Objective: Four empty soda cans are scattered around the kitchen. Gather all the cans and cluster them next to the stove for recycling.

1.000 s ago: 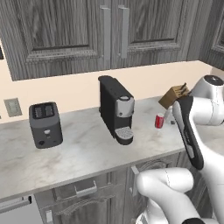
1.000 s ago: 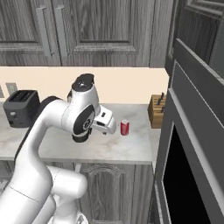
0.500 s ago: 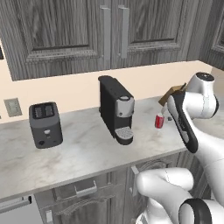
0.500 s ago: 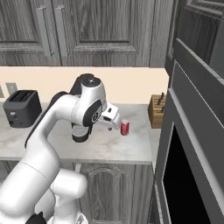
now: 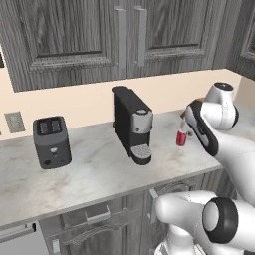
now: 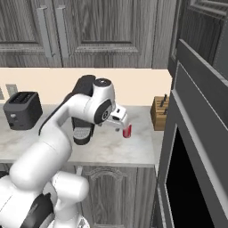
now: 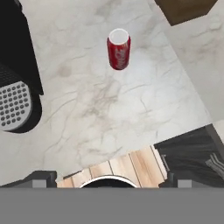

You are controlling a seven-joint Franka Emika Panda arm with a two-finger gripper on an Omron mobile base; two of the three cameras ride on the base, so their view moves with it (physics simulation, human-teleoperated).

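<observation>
Here you see a small red soda can with a silver top [image 7: 118,49] standing upright on the grey marble desk [image 7: 109,109], between the black coffee machine [image 5: 132,124] and the brown wooden knife block [image 6: 160,112], touching neither. A dark grey toaster [image 5: 51,141] sits well apart, past the machine. Your gripper [image 7: 107,178] hangs above the desk's front edge, its jaws spread wide, holding nothing, apart from the can.
</observation>
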